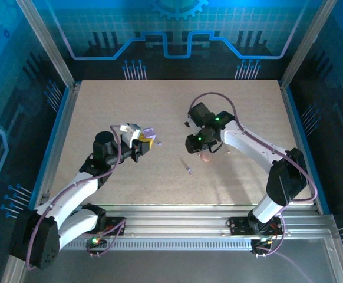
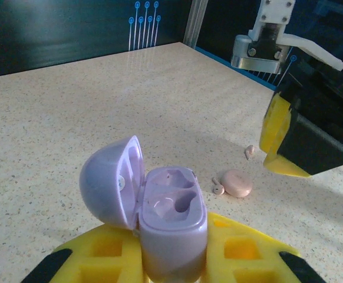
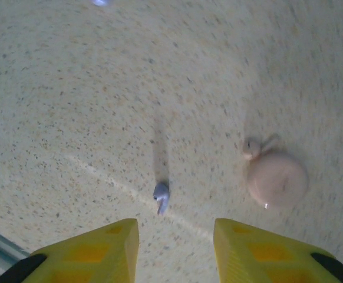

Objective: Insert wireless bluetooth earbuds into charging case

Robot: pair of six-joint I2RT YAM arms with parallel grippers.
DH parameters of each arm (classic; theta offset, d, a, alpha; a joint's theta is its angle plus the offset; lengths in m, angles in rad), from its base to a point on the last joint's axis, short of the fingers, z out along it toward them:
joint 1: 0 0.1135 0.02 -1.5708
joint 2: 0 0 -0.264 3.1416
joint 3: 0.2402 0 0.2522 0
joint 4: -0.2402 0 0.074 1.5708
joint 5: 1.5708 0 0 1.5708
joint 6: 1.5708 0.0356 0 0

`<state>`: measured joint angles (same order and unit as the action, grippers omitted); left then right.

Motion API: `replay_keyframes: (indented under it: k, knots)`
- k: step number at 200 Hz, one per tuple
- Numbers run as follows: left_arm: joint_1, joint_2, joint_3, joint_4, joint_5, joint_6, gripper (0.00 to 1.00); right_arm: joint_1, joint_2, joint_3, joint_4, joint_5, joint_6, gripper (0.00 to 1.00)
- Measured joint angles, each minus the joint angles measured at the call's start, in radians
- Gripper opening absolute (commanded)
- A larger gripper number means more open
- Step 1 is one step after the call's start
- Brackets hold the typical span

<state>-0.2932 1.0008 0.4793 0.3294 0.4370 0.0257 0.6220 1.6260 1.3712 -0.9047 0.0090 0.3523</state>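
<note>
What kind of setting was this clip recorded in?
Probably a purpose-built robot test cell, not a home: speckled beige tabletop, aluminium frame rails, blue circuit-patterned backdrop panels.

Open lilac case (image 2: 172, 227), upright in left fingers (image 2: 242, 250), lid tipped back, wells empty, two tiny lilac earbuds (image 3: 161, 197) lying on desk (image 3: 71, 88).

Your left tool (image 1: 143, 140) held the opened lilac case (image 1: 149, 135) above the tabletop (image 1: 248, 106); your right tool (image 1: 191, 145) hung beside a pink puck (image 1: 207, 157) (a lilac earbud (image 1: 187, 169) lay nearby).
</note>
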Motion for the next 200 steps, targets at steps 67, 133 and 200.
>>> replay_keyframes:
  k: [67, 133, 200]
  knots:
    - [0.0, -0.012, 0.0, -0.026, -0.015, 0.0, 0.17, -0.013, 0.103, -0.048, 0.015, -0.08, 0.232, 0.39]
    - [0.0, -0.013, 0.0, -0.033, -0.016, 0.0, 0.18, 0.058, 0.222, -0.047, -0.021, -0.085, 0.235, 0.38]
    - [0.0, -0.018, 0.0, -0.033, -0.016, 0.001, 0.18, 0.059, 0.315, -0.041, -0.011, -0.101, 0.23, 0.38]
